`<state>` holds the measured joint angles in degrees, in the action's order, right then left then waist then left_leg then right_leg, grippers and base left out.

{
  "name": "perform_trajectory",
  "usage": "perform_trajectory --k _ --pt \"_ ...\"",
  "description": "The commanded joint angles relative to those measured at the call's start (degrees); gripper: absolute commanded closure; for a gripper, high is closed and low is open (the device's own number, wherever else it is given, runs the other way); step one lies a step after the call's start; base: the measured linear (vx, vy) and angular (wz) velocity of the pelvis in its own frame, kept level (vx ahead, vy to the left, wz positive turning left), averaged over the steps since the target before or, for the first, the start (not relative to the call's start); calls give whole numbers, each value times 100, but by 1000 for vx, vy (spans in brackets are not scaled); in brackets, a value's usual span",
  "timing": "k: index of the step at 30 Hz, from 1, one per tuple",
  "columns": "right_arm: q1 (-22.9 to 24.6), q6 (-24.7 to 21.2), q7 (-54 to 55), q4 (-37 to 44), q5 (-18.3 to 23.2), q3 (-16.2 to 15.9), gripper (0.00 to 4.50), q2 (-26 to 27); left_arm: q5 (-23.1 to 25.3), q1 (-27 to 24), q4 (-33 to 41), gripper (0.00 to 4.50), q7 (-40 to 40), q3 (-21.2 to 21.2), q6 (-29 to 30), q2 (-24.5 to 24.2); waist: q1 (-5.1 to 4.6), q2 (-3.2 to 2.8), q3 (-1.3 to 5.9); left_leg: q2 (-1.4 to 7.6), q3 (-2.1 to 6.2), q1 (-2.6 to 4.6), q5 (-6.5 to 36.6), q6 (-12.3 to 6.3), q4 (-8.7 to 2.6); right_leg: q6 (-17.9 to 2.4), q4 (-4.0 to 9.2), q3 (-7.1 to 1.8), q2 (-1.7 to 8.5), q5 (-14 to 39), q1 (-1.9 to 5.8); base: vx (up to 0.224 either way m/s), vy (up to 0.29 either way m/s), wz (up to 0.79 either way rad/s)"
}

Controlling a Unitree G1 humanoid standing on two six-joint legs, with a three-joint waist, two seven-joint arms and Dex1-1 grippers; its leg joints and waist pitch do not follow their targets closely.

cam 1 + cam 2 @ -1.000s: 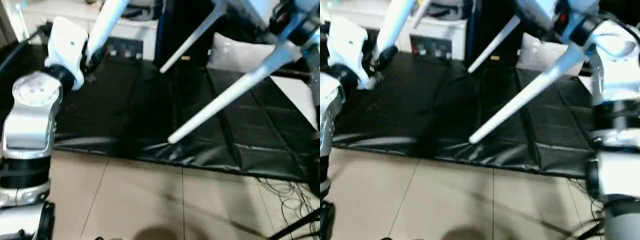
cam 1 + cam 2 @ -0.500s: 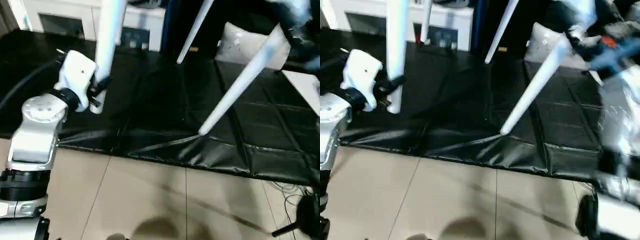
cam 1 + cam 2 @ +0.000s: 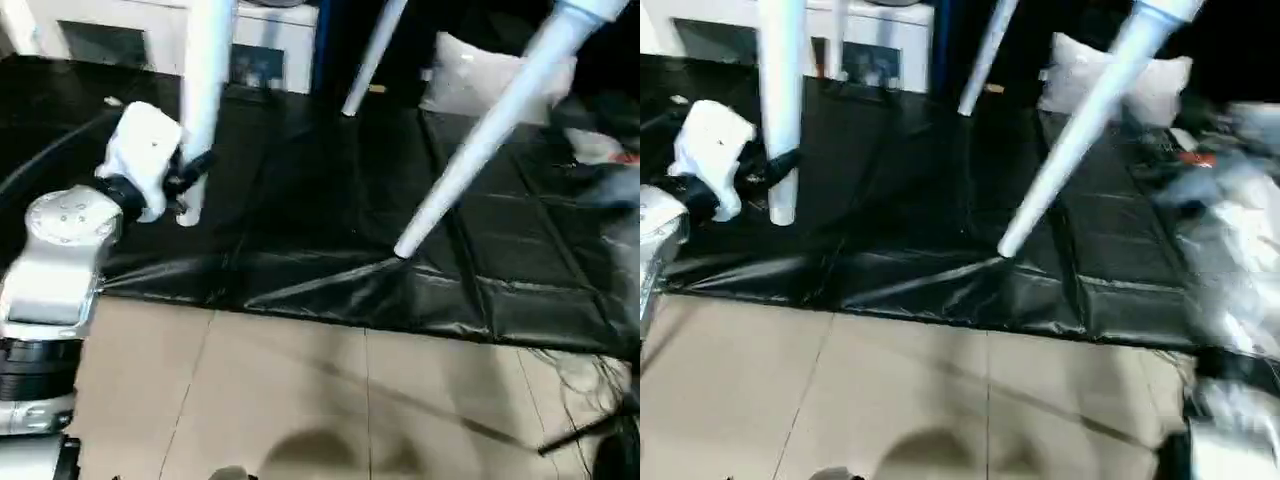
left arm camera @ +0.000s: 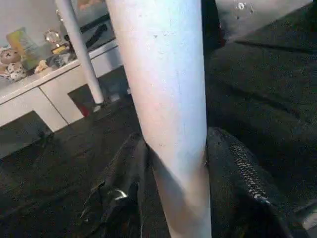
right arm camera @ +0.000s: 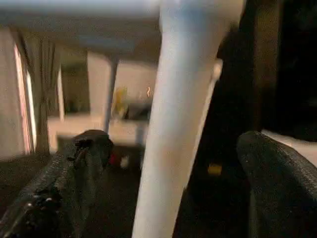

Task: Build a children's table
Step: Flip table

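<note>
The children's table hangs over the black mat with its white legs pointing down. My left gripper (image 3: 190, 170) is shut on the near-left leg (image 3: 205, 90), which stands almost upright with its foot at the mat. In the left wrist view that leg (image 4: 168, 99) is pressed between both black fingers (image 4: 233, 168). A second leg (image 3: 480, 140) slants down to the mat's front fold, and a third leg (image 3: 375, 50) stands farther back. My right gripper (image 5: 173, 141) is open, its fingers wide on either side of a leg (image 5: 178, 114) and apart from it, under the table top (image 5: 74, 7).
The black mat (image 3: 300, 200) ends in a creased front edge on tan floor tiles (image 3: 300, 400). A grey-white cushion (image 3: 490, 70) lies at the back right, a white cabinet (image 3: 150, 25) stands at the back left. Cables (image 3: 590, 370) lie at the right of the mat.
The camera has shifted. The leg in my left gripper has gone from slanting to nearly upright, its foot now down at the mat. My right arm has dropped lower at the right.
</note>
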<state>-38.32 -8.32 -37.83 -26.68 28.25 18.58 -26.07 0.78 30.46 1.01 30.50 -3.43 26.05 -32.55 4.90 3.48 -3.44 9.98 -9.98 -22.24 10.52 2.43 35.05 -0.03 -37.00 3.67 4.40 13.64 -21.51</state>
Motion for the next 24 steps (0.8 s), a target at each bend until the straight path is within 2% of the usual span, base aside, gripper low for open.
perform_trajectory --k 1,2,3,4,6,8,9,10,11,12,13,14,15,16,17,19,20,22,24 --pt "-98 51 -76 -289 -243 -210 0 -15 98 -16 71 300 154 295 -146 -64 -21 -65 314 306 94 143 1079 97 -464 -1303 495 -282 420 726 145 0 0 0" --pt "-193 128 -45 -485 -402 -307 0 -22 98 -17 63 300 156 299 -156 -64 18 -68 322 330 80 184 956 65 -462 -1304 473 -294 413 466 124 0 0 0" --pt "-379 153 80 -811 -507 -348 0 10 92 -18 49 300 168 306 -183 -66 23 -65 338 335 83 189 857 52 -456 -1340 441 -286 405 292 125 0 0 0" --pt "-728 402 387 -1414 -791 -447 0 62 74 -33 34 300 226 330 -255 -76 13 -56 369 313 77 159 555 59 -440 -1458 378 -263 383 -97 148 0 0 0" --pt "-874 458 276 -1619 -779 -469 0 123 62 -48 29 300 271 350 -296 -79 26 -59 394 302 63 154 388 13 -408 -1533 342 -264 378 -406 151 0 0 0" --pt "-1110 557 -265 -1933 -681 -528 0 244 37 -82 -2 300 324 380 -382 -70 41 -61 390 306 62 117 184 -206 -386 -1606 302 -264 374 -880 177 0 0 0" --pt "-1118 562 -284 -1945 -679 -531 0 248 36 -83 -4 300 325 381 -385 -70 45 -61 392 314 57 125 190 -245 -381 -1613 297 -263 378 -916 167 0 0 0" --pt "-1093 451 -1025 -1761 -495 -672 0 319 9 -105 -140 300 292 372 -457 -3 51 -35 385 322 57 124 235 -330 -381 -1637 299 -261 375 -910 185 0 0 0" --pt "-1002 314 -1371 -1523 -340 -721 0 337 -28 -111 -230 300 283 356 -474 48 57 -35 383 330 63 119 227 -337 -383 -1624 296 -265 387 -925 193 0 0 0" --pt "-950 239 -1593 -1388 -243 -753 0 345 -59 -115 -289 300 279 346 -486 79 42 81 378 324 52 103 201 -397 -384 -1611 309 -265 373 -931 217 0 0 0" --pt "-804 54 -1812 -1106 -95 -794 0 321 -48 -94 -468 300 205 326 -565 128 67 97 365 333 57 104 180 -467 -391 -1580 313 -269 397 -875 214 0 0 0" --pt "-778 23 -1845 -1057 -71 -801 0 317 -38 -90 -500 300 190 327 -581 132 87 40 374 347 72 125 116 -483 -390 -1562 297 -268 406 -887 200 0 0 0" --pt "-724 -30 -1969 -982 -23 -821 0 308 9 -82 -594 300 164 344 -641 120 76 42 381 350 74 125 78 -475 -386 -1572 286 -264 406 -922 198 0 0 0" --pt "-657 -68 -2037 -881 6 -849 0 294 22 -66 -663 300 122 323 -677 129 82 85 374 359 74 128 64 -460 -392 -1583 289 -255 411 -867 193 0 0 0" --pt "-470 -201 -2195 -590 97 -918 0 257 65 -8 -870 300 14 267 -783 140 92 61 359 371 82 148 117 -412 -403 -1610 309 -253 412 -813 181 0 0 0" --pt "-325 -275 -2227 -365 124 -960 0 245 128 68 -1114 300 -91 227 -944 119 118 93 344 374 80 176 189 -361 -415 -1554 323 -254 402 -809 172 0 0 0" --pt "-283 -270 -2221 -298 123 -964 0 259 150 97 -1211 300 -117 219 -1003 103 112 119 345 365 77 168 288 -312 -424 -1541 323 -258 412 -720 178 0 0 0" --pt "-243 -265 -2196 -236 105 -949 0 283 175 126 -1310 300 -128 212 -1060 87 116 117 329 373 84 164 561 -152 -452 -1478 356 -260 443 -311 170 0 0 0" --pt "-187 -170 -2085 -232 -12 -936 0 320 203 152 -1421 300 -157 196 -1114 75 109 125 318 375 86 159 660 -80 -465 -1450 378 -261 449 -126 168 0 0 0"
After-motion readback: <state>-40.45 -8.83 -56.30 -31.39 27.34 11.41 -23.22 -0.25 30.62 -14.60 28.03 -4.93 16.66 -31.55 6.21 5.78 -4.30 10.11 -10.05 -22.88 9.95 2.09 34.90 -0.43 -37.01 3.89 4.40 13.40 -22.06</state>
